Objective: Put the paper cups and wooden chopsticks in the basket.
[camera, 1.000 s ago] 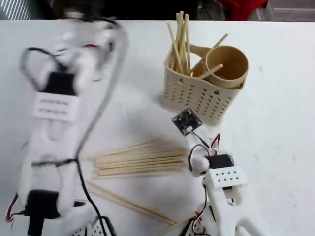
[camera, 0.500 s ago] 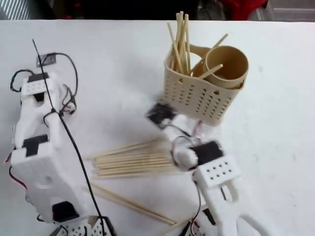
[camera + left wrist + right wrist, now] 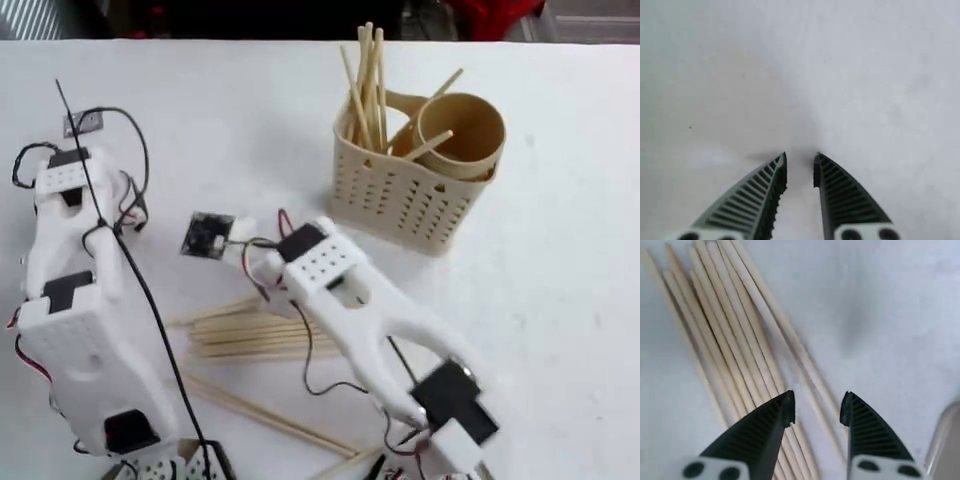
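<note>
On the white desk, between the basket and the arms' bases, a bundle of loose chopsticks lies flat. They are pale wood, thin and packed side by side. A few stray sticks lie slantwise near them. The cream basket has perforated walls and holds tan paper cups and a bunch of upright chopsticks. The high view places the right arm over the bundle. Its wrist view shows the right fingers released and empty, just above the sticks. The left fingers stand slightly parted over bare desk, holding nothing.
</note>
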Controlling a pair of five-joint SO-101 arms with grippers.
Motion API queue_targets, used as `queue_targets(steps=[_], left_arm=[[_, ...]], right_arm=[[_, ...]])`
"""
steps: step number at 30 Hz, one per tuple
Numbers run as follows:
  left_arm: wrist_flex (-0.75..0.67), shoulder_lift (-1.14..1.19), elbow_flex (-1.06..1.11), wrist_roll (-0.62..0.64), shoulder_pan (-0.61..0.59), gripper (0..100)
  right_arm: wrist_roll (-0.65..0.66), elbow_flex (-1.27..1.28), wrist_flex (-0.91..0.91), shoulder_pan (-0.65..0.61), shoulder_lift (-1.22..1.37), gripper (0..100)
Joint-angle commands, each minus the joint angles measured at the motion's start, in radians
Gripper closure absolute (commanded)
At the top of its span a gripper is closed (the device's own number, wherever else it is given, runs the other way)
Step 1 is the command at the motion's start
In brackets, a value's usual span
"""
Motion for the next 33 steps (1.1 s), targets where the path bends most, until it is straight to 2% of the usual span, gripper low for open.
queue_targets(steps=[1, 6, 17, 22, 27, 33], left_arm=[[-0.012, -0.004, -0.037, 0.009, -0.005, 89], [-0.014, -0.002, -0.041, 0.008, -0.001, 89], [-0.014, -0.002, -0.041, 0.009, -0.001, 89], [-0.014, -0.002, -0.040, 0.009, -0.001, 89], [-0.015, -0.001, -0.043, 0.009, -0.001, 89], [-0.015, -0.001, -0.043, 0.009, -0.002, 89]], right_arm=[[0.069, 0.060, -0.153, -0.008, 0.012, 83.5], [0.100, 0.160, -0.282, 0.008, 0.022, 83.5], [0.114, 0.161, -0.282, 0.048, 0.065, 84.1], [0.110, 0.101, -0.220, 0.048, 0.108, 93.2], [0.012, 0.097, -0.213, 0.058, 0.110, 98.4], [-0.072, 0.097, -0.176, 0.105, 0.035, 98.2]])
